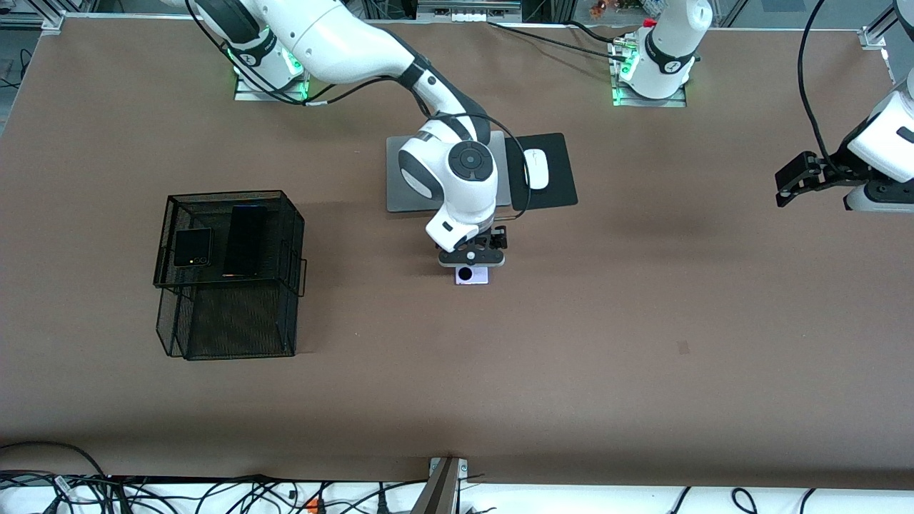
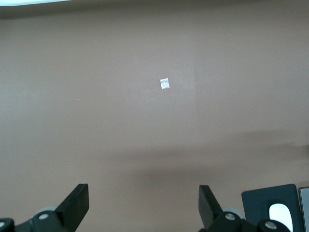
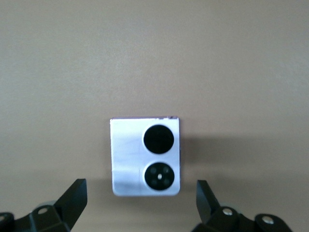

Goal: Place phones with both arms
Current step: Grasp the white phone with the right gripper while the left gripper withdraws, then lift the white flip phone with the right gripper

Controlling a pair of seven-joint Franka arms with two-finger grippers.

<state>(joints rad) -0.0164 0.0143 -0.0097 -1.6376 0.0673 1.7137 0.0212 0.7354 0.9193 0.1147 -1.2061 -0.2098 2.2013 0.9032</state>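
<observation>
The lilac phone (image 1: pixel 473 275) is laid flat on the brown worktop (image 1: pixel 571 321), near its middle. It is seen closer to the front camera than the grey laptop (image 1: pixel 400 175). Two round black lenses are shown on its top face.

The right gripper (image 1: pixel 473 258) is held just over the lilac phone. In the right wrist view, the lilac phone (image 3: pixel 145 156) is seen between the two fingers (image 3: pixel 72 200), but it is not touched by them. A gap is left on each side. The fingers are spread wide and nothing is gripped.

The left gripper (image 1: pixel 785 187) is kept up in the air over the left arm's end of the worktop, and that arm is waiting. In the left wrist view, its fingers (image 2: pixel 77 203) are spread wide too, and bare worktop, a small white speck (image 2: pixel 164 83), the white mouse on its black pad and the edge of the laptop are seen.

A black wire basket (image 1: pixel 228 275) is set toward the right arm's end of the worktop. On its top, the square black phone (image 1: pixel 193 248) and the long black phone (image 1: pixel 244 241) are laid side by side.

A white mouse (image 1: pixel 536 168) is placed on a black pad (image 1: pixel 557 189) beside the laptop.
</observation>
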